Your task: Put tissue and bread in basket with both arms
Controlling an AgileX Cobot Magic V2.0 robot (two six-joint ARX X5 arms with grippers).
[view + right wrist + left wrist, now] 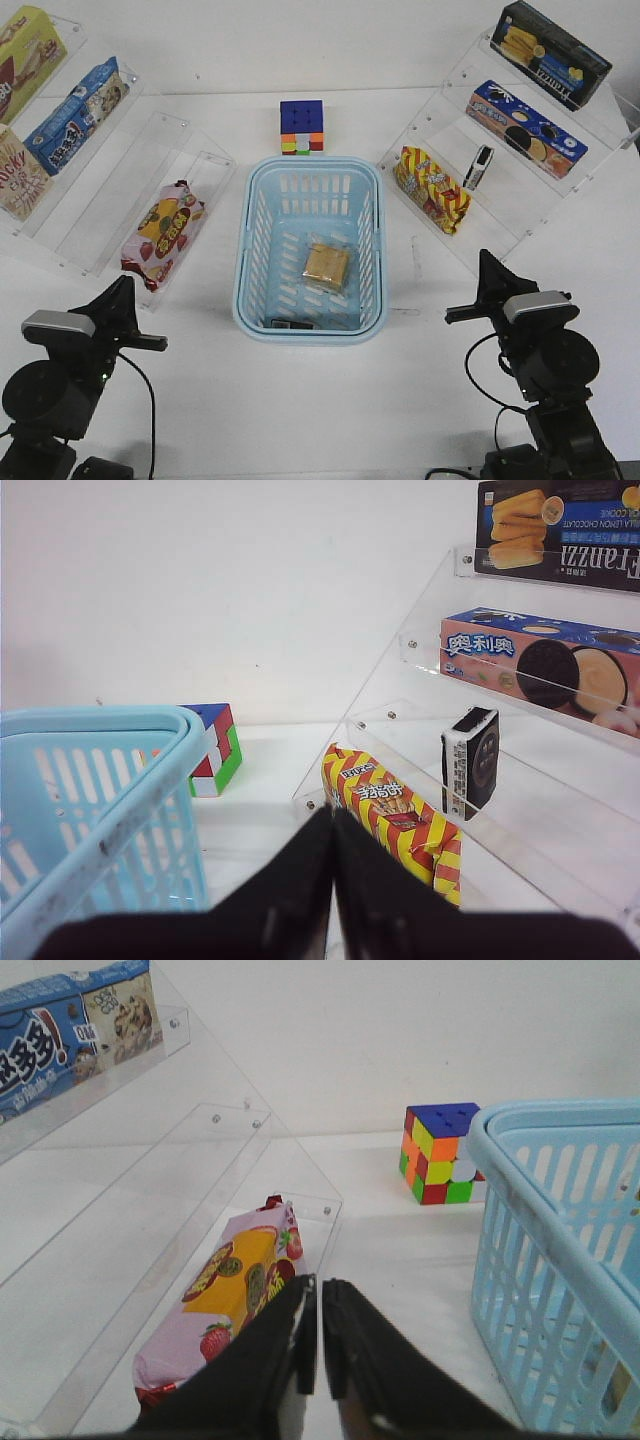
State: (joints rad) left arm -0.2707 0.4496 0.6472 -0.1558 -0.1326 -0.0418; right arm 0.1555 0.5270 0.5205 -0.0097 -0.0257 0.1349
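Note:
The light blue basket [372, 215] stands mid-table; its wall shows in the left wrist view [545, 1260] and the right wrist view [110, 810]. The bread [327, 265], golden-tan in a clear wrapper, lies inside it. A flat dark pack with a bit of white, apparently the tissue [290, 324], lies at the basket's near end, partly hidden by the rim. My left gripper [125, 285] [320, 1290] is shut and empty, near-left of the basket. My right gripper [487, 258] [332, 815] is shut and empty, near-right of the basket.
A colour cube [301, 127] stands behind the basket. Clear stepped shelves flank it. The left shelf holds a strawberry-print snack bag [162, 230] and snack boxes. The right shelf holds a red-yellow striped bag [431, 189], a small black and white pack [479, 167] and cookie boxes.

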